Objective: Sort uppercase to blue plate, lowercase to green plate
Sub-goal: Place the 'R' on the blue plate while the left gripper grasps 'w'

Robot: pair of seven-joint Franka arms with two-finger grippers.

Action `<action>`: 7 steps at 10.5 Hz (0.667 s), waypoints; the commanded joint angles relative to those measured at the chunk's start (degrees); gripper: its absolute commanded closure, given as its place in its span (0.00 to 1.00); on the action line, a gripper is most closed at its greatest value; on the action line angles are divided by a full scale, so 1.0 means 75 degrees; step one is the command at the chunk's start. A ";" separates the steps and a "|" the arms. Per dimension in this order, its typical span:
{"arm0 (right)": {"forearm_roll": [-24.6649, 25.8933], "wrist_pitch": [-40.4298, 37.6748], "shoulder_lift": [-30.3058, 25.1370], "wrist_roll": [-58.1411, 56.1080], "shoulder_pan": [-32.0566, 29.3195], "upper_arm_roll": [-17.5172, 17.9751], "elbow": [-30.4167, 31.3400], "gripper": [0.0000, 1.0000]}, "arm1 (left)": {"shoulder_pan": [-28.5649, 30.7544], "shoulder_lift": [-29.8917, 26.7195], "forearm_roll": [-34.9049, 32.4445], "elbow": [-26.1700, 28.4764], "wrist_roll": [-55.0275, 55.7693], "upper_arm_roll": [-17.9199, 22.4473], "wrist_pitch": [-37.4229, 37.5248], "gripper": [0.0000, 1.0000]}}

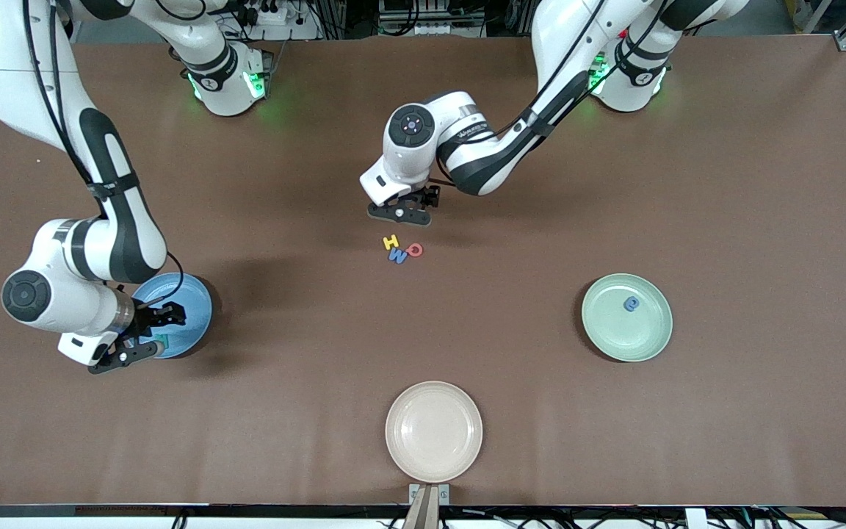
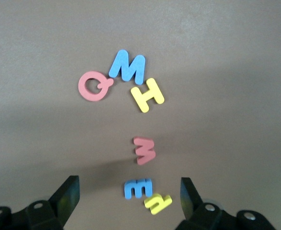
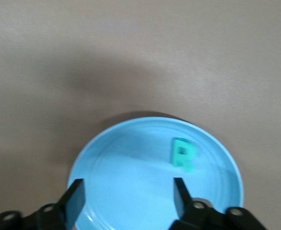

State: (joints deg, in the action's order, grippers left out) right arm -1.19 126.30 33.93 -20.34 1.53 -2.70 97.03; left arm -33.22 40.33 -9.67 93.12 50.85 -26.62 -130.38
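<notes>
- Centrally on the counter (image 1: 724,184), the left gripper (image 2: 130,194) hangs spread over lowercase letters — red w (image 2: 144,150), blue m (image 2: 138,188), yellow u (image 2: 158,203).
- Uppercase H (image 1: 391,242), blue M (image 1: 398,255) and red Q (image 1: 415,250) lie just nearer the front camera.
- Over the blue plate (image 3: 111,158), the right gripper (image 3: 126,196) stands spread, teal R (image 3: 182,154) lying in the plate.
- On the green plate (image 1: 647,334) sits one blue letter (image 1: 631,303).
- Foam letters likely handle light and squashy — best pinched across opposite edges.

1. I see a round, shallow cream-coloured plate (image 1: 433,431) lying on the table near the front camera's edge, about midway between the two ends.
2. Under it I see the flat brown matte tabletop (image 1: 724,184).
3. Just below the plate, a small grey metal bracket (image 1: 428,494) sits at the table's edge.
</notes>
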 commanded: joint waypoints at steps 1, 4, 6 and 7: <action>-0.0028 -0.0047 -0.0094 0.0623 0.0449 0.0009 0.0000 0.00 | -0.0665 0.0410 0.0572 -0.0660 0.0202 0.0652 0.0134 0.10; -0.0017 -0.0105 -0.0036 0.1363 0.0885 0.0008 0.0011 0.00 | -0.1137 0.0575 0.0738 -0.0755 0.0624 0.1194 0.0134 0.10; -0.0017 -0.0117 0.0046 0.1353 0.0897 0.0008 0.0046 0.00 | -0.1580 0.0785 0.0750 -0.1000 0.1115 0.1555 0.0134 0.10; -0.0017 -0.0140 0.0046 0.1364 0.0944 0.0008 0.0058 0.00 | -0.1675 0.0798 0.0750 -0.1013 0.1164 0.1639 0.0134 0.10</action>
State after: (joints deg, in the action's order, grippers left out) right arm -1.21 125.68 34.39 -10.74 8.66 -2.73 97.23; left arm -43.47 45.17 -5.32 88.06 58.05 -16.40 -130.33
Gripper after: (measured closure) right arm 0.000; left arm 0.097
